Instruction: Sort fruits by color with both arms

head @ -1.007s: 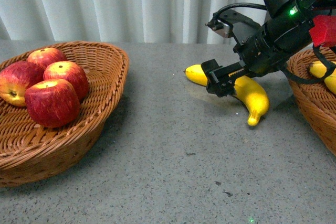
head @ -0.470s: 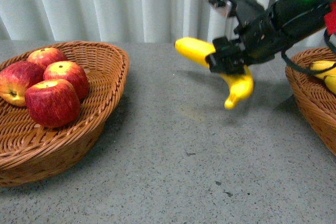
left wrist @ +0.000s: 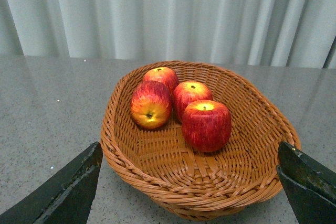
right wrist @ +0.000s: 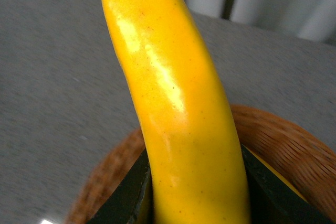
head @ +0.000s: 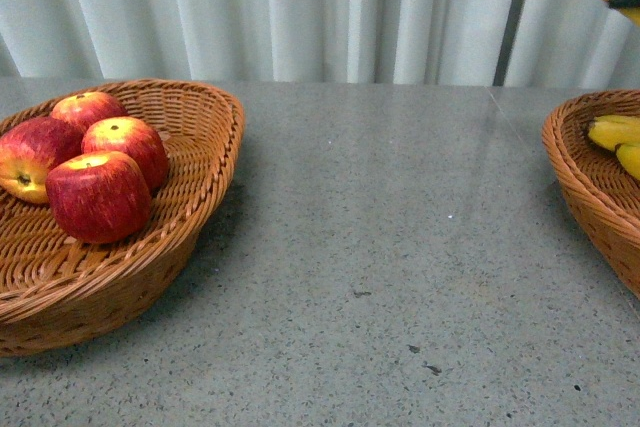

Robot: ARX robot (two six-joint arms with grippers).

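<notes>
Sitting at far left on the grey table [head: 400,247]: a wicker basket [head: 205,162] holding four red apples [head: 98,195], bunched together and touching. Hanging over that basket in the left wrist view, the left gripper [left wrist: 189,192], jaws spread wide with nothing between them. Lying bare across the table's middle. Resting at far right, a second wicker basket [head: 580,187] with two bananas [head: 612,131] inside. Hovering above it, the right gripper [right wrist: 197,192], jaws pressing both sides of a lifted banana [right wrist: 173,108], also showing at the front view's top right corner.
</notes>
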